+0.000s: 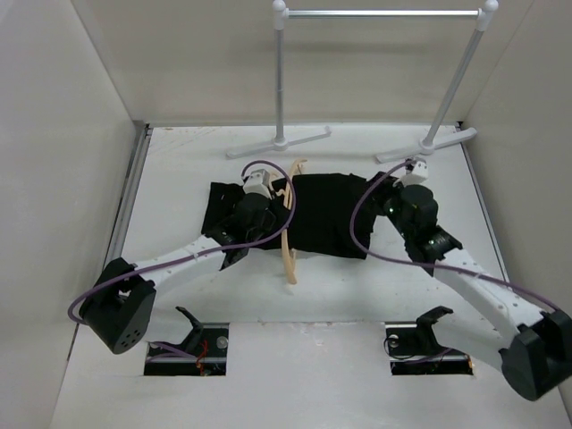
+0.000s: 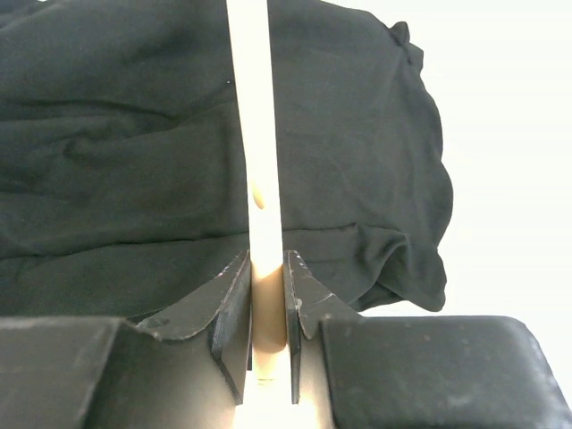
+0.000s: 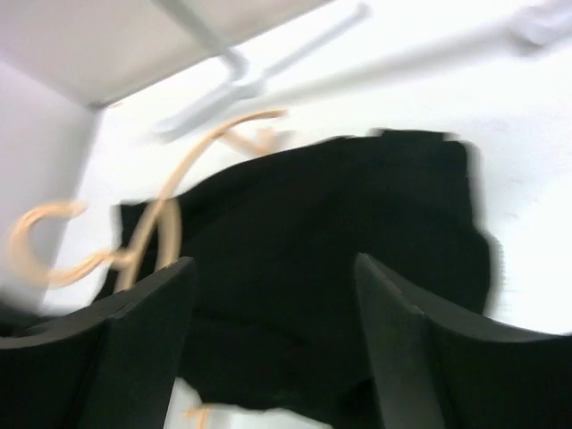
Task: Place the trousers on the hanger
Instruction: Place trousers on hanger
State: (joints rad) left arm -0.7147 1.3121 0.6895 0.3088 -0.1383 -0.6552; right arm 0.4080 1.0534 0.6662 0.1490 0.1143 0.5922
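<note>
Trousers [image 1: 326, 214] lie in a crumpled black heap on the white table [image 1: 268, 304], just in front of the feet of the rail [image 1: 384, 13] and roughly below the middle of its bar. None of the cloth is on the rail.

A tan wooden hanger [image 1: 288, 223] is held up off the table. It runs from close to the rail's left foot back toward the arms' bases. It crosses the heap, with most of the black cloth toward the rail's right post and a smaller flap on the other side. Whether the cloth passes through the hanger or only lies under it cannot be told.

The left claw [image 2: 266, 268] is clamped on the hanger. In its own view the pale wood [image 2: 255, 134] runs straight up between the two fingers, which press it from both sides, with dark cloth [image 2: 134, 161] beneath.

The right claw [image 3: 273, 268] is at the end of the heap nearest the rail's right foot. Its fingers stand wide apart with nothing between them. The trousers [image 3: 340, 232] fill the view below, though that picture is blurred. It does not show whether the fingertips touch the cloth.
</note>
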